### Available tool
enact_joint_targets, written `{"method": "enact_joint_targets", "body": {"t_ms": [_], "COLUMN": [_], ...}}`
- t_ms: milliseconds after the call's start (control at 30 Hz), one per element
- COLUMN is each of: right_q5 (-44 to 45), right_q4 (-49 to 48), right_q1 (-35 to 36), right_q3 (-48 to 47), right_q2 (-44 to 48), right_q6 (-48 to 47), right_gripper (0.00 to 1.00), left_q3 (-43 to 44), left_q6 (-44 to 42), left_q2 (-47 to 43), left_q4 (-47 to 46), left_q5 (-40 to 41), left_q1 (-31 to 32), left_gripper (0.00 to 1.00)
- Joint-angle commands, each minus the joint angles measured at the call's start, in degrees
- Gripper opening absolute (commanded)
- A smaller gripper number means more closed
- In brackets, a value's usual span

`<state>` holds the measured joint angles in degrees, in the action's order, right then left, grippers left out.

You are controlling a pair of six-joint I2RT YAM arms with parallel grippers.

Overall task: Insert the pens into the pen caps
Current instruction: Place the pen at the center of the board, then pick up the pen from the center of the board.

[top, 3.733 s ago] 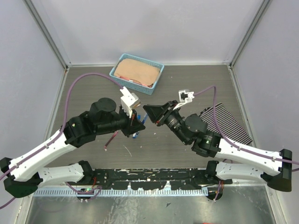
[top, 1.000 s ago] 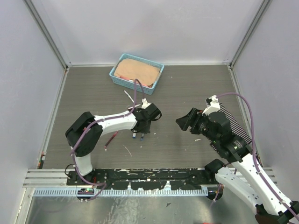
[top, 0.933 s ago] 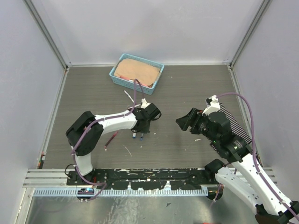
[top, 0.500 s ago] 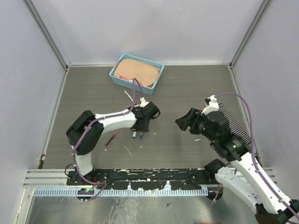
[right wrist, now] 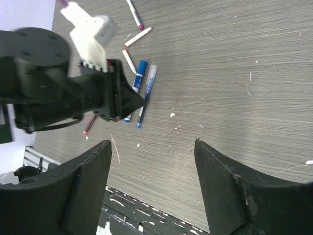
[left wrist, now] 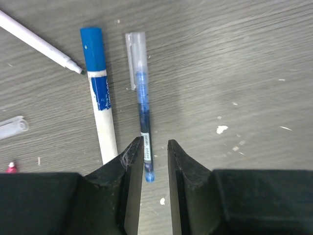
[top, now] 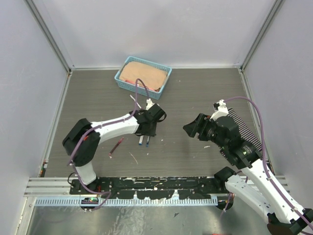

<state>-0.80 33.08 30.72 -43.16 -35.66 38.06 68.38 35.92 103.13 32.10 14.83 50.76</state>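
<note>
A thin blue pen (left wrist: 143,105) with a clear cap (left wrist: 135,49) lies flat on the table, its tail end between the fingers of my left gripper (left wrist: 154,147). The jaws stand a little apart and do not clamp it. Beside it lies a white-barrelled pen (left wrist: 106,125) wearing a blue pen cap (left wrist: 93,46). From above, both pens (top: 144,142) lie just below the left gripper (top: 146,130). A bare white pen (left wrist: 36,43) and a loose clear cap (left wrist: 12,128) lie to the left. My right gripper (right wrist: 151,142) hovers open and empty to the right (top: 189,128).
A blue basket (top: 124,81) holding a tan object stands at the back. A striped mat (top: 247,132) lies under the right arm. A maroon pen (top: 116,146) lies left of the pair, and a white pen (top: 133,101) lies behind the left gripper. Small white scraps dot the table.
The left gripper's jaws have parted from shut over the blue pen, which still rests on the table. Its arm has moved well down and sideways. The right arm has moved down and aside.
</note>
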Motion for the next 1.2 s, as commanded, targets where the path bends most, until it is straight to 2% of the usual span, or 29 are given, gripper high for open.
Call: {"method": "enact_joint_targets", "body": {"t_ms": [0, 133, 233, 433, 600, 667, 867, 967, 1167], "right_q5": [0.07, -0.05, -0.77, -2.58, -4.15, -4.59, -4.67, -5.09, -5.41], "right_q4": [-0.63, -0.77, -1.12, -2.41, -3.66, -3.89, -3.64, -3.62, -3.47], "right_q1": [-0.19, -0.14, -0.14, -0.13, -0.13, -0.13, -0.13, -0.13, -0.10], "right_q3": [-1.57, -1.60, -1.59, -1.15, -1.12, -1.06, -0.81, -0.62, -0.59], "right_q2": [0.15, -0.09, -0.57, -2.20, -3.73, -3.95, -3.33, -3.30, -3.14], "right_q6": [-1.53, -1.76, -2.13, -3.23, -3.73, -3.86, -4.08, -4.16, -4.53], "right_gripper": [0.74, 0.73, 0.74, 0.74, 0.74, 0.74, 0.74, 0.74, 0.74], "left_q3": [2.95, 3.41, 2.06, -10.68, -19.02, -19.89, -18.73, -19.13, -24.69], "left_q6": [-4.53, -8.56, -8.55, -8.17, -6.94, -6.34, -3.91, -2.10, 0.28], "left_q2": [-9.11, -14.21, -18.58, -32.72, -39.29, -39.20, -31.81, -30.86, -27.77], "left_q4": [-0.29, 3.90, 11.86, 14.92, 16.06, 15.42, 16.65, 15.59, 8.85], "left_q5": [0.58, 2.44, 5.60, -0.92, -1.76, -3.39, 0.62, 2.14, -2.89], "left_q1": [-0.18, -0.76, -2.91, -11.23, -13.88, -13.99, -14.54, -15.17, -19.11], "left_gripper": [0.34, 0.39, 0.43, 0.46, 0.50, 0.50, 0.51, 0.54, 0.59]}}
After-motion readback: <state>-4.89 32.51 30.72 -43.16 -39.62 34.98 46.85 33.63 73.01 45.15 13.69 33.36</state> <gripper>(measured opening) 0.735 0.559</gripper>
